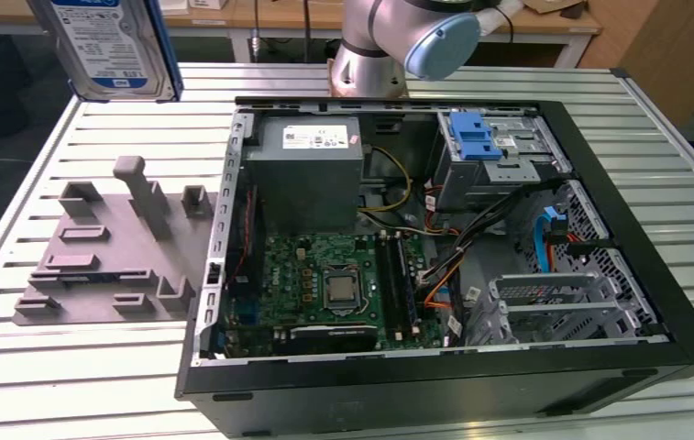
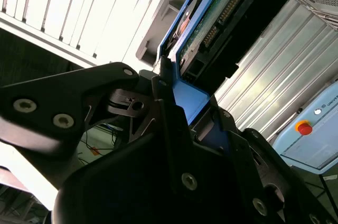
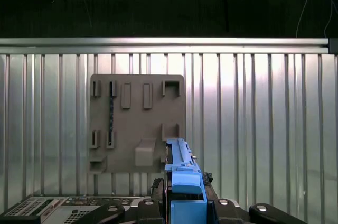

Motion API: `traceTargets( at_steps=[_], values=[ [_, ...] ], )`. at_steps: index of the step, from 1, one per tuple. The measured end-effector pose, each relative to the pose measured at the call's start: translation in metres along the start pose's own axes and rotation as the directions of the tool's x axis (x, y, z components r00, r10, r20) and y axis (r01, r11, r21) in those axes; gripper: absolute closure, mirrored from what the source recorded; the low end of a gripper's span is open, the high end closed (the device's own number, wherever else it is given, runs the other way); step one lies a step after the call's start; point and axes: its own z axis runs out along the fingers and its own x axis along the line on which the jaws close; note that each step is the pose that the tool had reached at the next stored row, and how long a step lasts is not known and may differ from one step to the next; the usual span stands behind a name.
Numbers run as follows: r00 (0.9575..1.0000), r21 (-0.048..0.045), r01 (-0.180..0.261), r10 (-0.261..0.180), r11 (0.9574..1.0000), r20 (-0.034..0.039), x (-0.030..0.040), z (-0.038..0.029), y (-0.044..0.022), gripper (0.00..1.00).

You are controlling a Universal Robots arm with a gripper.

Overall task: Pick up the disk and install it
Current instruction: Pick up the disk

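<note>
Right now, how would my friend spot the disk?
Find the open black computer case on the slatted metal table. Held in the air toward the exterior view's left of it is the flat rectangular disk. Its white-and-blue label and blue edge set it apart from the grey block below.

The disk [image 1: 108,46] is a flat silver-grey slab with a white-and-blue label [image 1: 100,37] and a blue bracket [image 1: 167,50] along its edges. It hangs upright in the air, clear of the counter [image 1: 102,367], near the far corner on the exterior view's left, with its label face towards that camera. The second wrist view shows its other face, a green circuit board [image 2: 214,20]. The gripper [image 2: 193,109] clamps it at the bracket end. In the first wrist view it appears edge-on.
</note>
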Motion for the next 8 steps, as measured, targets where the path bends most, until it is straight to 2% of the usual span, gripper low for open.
traceTargets(
  at_steps=[8],
  values=[
    [1.0,-0.0001,0.0,0.0,1.0,0.0,-0.0001,-0.0001,-0.0032,0.63]
  ],
)
